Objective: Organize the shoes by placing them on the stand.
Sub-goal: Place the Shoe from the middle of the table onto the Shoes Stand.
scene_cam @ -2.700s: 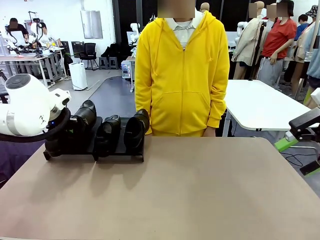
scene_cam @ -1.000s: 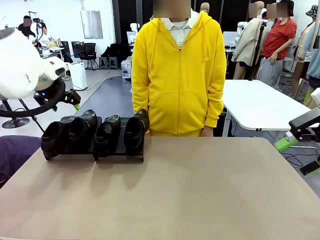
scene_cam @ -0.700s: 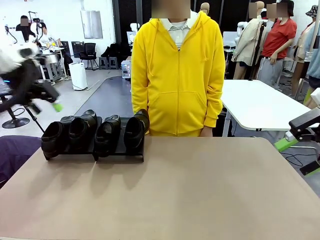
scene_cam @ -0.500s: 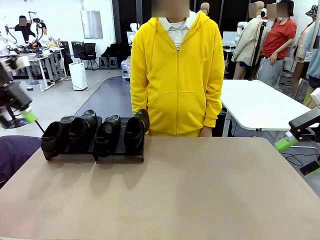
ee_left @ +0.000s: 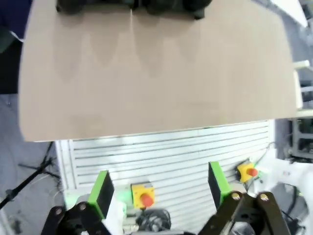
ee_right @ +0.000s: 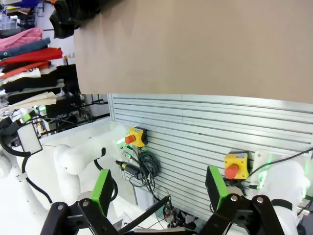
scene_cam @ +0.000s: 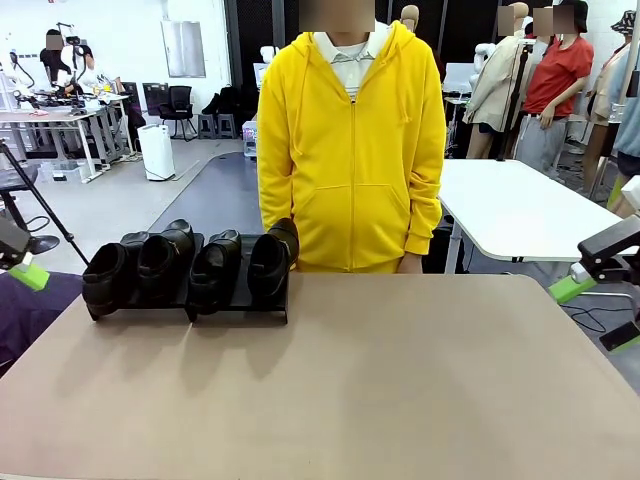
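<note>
Left tool [scene_cam: 22, 262] withdrawn from shiny shoes [scene_cam: 190, 262]

Left gripper [ee_left: 159, 191]: black linkage fingers, green pads. Right gripper [ee_right: 161, 192]: same. Person [scene_cam: 350, 150]: yellow zip hoodie, white collar.

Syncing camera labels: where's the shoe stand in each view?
Front view: the stand sits far left on the table, four shoes on it, before the person in yellow.
Left wrist view: top edge, left of centre, cut off by the frame.
Right wrist view: I cannot pick it out for sure; a dark shape sits at the top left corner.
Shared landmark: the tan table top.
</note>
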Motion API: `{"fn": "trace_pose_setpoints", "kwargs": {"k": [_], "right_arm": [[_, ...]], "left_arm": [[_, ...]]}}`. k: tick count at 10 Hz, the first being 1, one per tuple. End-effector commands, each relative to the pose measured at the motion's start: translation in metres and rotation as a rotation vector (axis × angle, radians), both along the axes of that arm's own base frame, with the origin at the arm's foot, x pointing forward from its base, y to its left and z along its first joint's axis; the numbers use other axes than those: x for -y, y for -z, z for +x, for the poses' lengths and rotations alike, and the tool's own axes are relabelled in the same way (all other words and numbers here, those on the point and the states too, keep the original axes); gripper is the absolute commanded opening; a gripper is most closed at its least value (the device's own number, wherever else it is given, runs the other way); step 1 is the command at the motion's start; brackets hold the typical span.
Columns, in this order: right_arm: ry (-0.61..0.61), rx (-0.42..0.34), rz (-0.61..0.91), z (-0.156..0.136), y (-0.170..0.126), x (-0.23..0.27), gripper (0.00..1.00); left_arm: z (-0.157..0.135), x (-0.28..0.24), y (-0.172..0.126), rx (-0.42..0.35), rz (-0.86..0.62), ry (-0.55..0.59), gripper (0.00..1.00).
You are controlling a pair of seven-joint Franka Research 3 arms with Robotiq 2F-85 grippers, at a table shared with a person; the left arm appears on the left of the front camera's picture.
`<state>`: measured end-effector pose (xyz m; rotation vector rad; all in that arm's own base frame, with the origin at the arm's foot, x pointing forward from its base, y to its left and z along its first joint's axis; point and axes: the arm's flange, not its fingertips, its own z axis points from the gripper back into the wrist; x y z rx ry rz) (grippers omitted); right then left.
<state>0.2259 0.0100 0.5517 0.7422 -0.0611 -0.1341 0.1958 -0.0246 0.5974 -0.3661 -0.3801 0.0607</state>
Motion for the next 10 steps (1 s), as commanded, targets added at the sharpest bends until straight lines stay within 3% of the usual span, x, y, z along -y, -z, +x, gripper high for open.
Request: {"fn": "trace_pose_setpoints", "kwargs": {"k": [1, 10], "right_arm": [[-0.016, 0.021, 0.031, 0.0019, -0.0018, -0.0012, 1.0], [-0.016, 0.021, 0.031, 0.0019, -0.0018, -0.0012, 1.0]], "left_arm": [[0.0267, 0.0036, 0.0064, -0.087, 0.037, 0.065, 1.0], [0.0267, 0.0036, 0.0064, -0.087, 0.037, 0.065, 1.0]]}}
